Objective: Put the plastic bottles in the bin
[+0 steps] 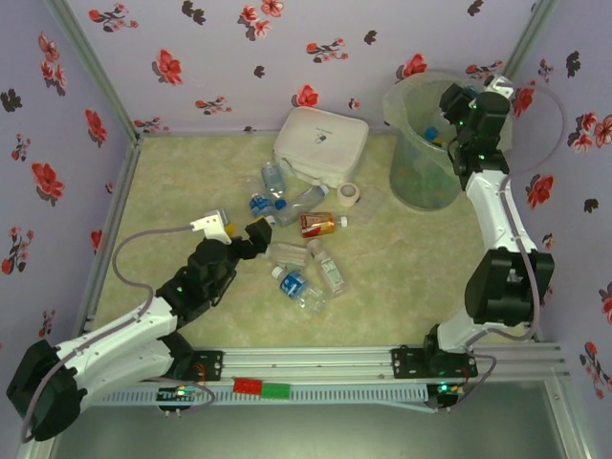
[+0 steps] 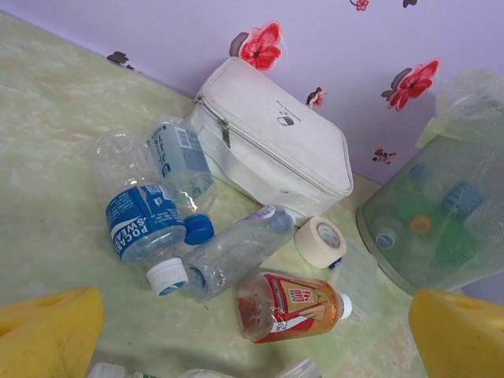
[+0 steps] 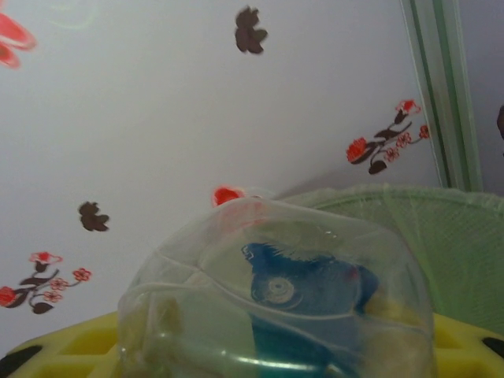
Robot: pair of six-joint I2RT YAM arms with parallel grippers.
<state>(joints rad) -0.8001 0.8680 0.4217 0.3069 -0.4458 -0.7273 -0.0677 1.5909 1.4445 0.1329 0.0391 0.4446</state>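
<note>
Floral purple walls (image 1: pixel 239 57), pale green table (image 1: pixel 411 268): one bottle at the bin, more lying loose.
Right gripper (image 1: pixel 446 107) pinches a clear bottle (image 3: pixel 276 299) with a blue label over the rim of the bin (image 1: pixel 413 182), which has others inside. Left gripper (image 1: pixel 244 234), fingers spread and holding nothing, hovers beside the loose bottles (image 1: pixel 296 282) lying near the white box (image 1: pixel 320 143) and tape (image 1: pixel 349 194).

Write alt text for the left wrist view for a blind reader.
Several small plastic bottles lie on their sides on a pale green table, mostly clear, including one amber bottle. Beyond them sit a white zipped case, a beige tape roll and a translucent green bin with bottles inside. Yellow fingertips of the open left end effector fill the bottom corners.
</note>
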